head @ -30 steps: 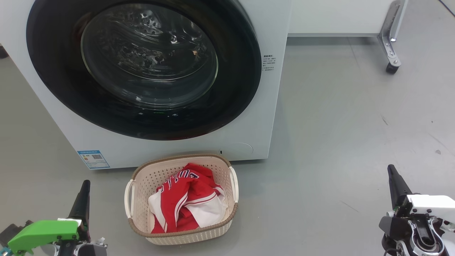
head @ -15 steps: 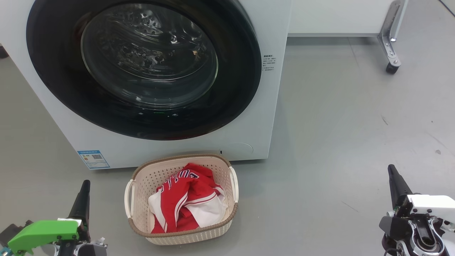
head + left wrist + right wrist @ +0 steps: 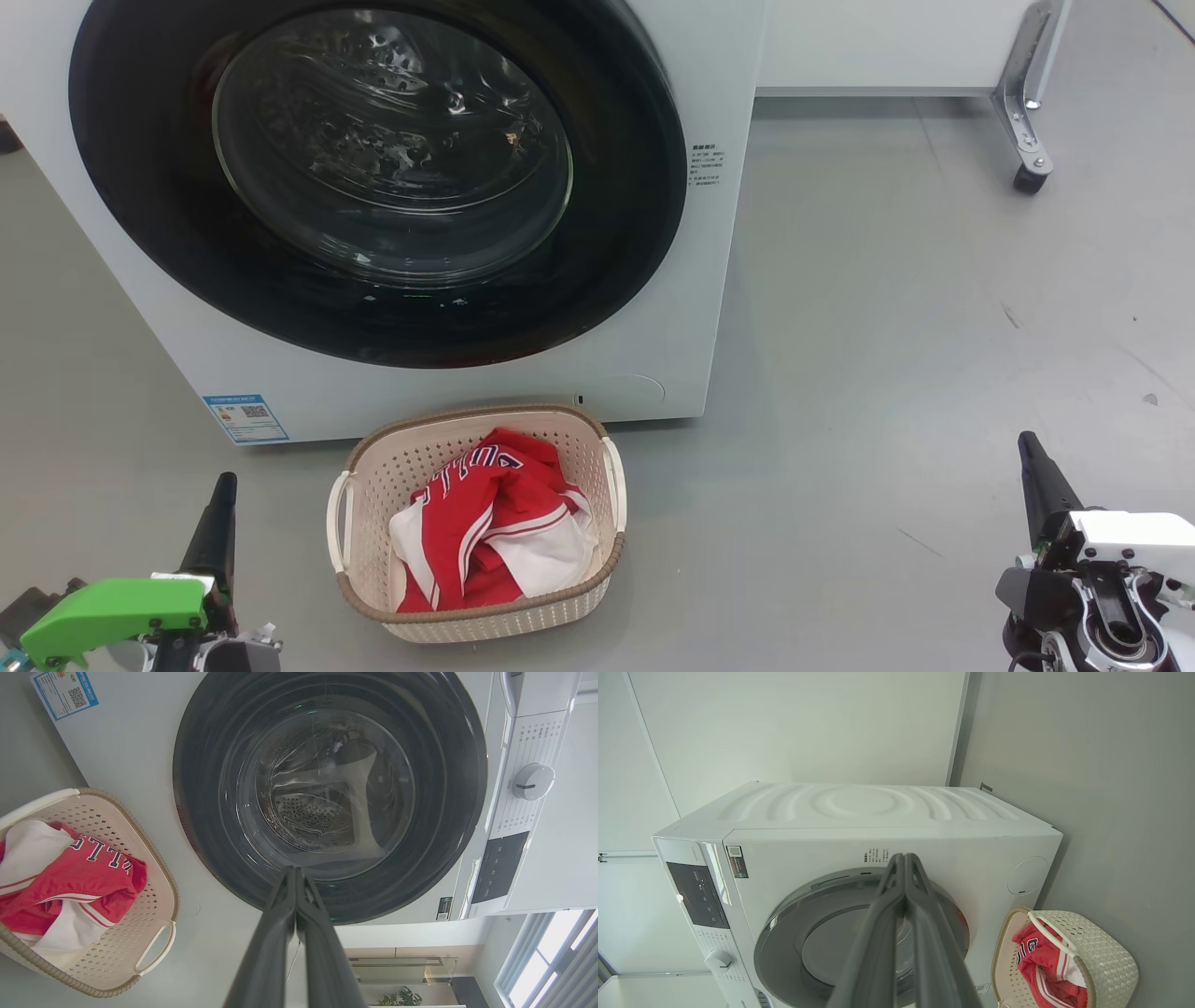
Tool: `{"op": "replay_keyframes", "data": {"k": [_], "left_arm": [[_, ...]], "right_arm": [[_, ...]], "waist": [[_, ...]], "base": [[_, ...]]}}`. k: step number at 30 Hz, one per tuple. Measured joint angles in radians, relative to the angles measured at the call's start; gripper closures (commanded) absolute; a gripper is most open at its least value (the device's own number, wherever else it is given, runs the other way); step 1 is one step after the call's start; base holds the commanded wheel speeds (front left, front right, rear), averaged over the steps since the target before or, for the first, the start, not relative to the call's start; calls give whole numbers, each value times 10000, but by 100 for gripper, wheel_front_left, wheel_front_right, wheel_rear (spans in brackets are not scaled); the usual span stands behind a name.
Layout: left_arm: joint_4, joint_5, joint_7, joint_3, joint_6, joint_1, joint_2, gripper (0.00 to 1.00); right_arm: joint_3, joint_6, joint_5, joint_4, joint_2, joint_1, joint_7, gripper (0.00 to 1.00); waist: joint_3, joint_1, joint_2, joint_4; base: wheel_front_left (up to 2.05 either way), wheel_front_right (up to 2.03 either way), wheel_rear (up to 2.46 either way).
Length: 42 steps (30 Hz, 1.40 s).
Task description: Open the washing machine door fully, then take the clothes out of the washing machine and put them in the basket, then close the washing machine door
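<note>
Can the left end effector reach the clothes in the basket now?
Probably yes: the left end effector, shut, hangs near the left side of the basket, which is open on top, and nothing stands between it and the clothes.

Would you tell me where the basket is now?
In the head view the basket sits on the floor in front of the washing machine, lower centre, holding the red clothes.

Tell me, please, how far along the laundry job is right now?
Done: nothing yet; the clothes lie in the basket, and the washing machine door sits shut, no clothing visible through its glass. In hand: nothing; the left gripper and right gripper are shut, empty. Left: apparently everything.
</note>
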Motion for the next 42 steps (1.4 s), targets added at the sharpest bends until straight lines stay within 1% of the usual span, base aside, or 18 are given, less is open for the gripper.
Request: {"op": "replay_keyframes", "data": {"k": [42], "left_arm": [[-4, 0, 0, 6, 0, 0, -2, 100]], "right_arm": [[-46, 2, -4, -21, 33, 0, 13, 100]], "waist": [[1, 0, 0, 0]], "base": [[0, 0, 0]]}}
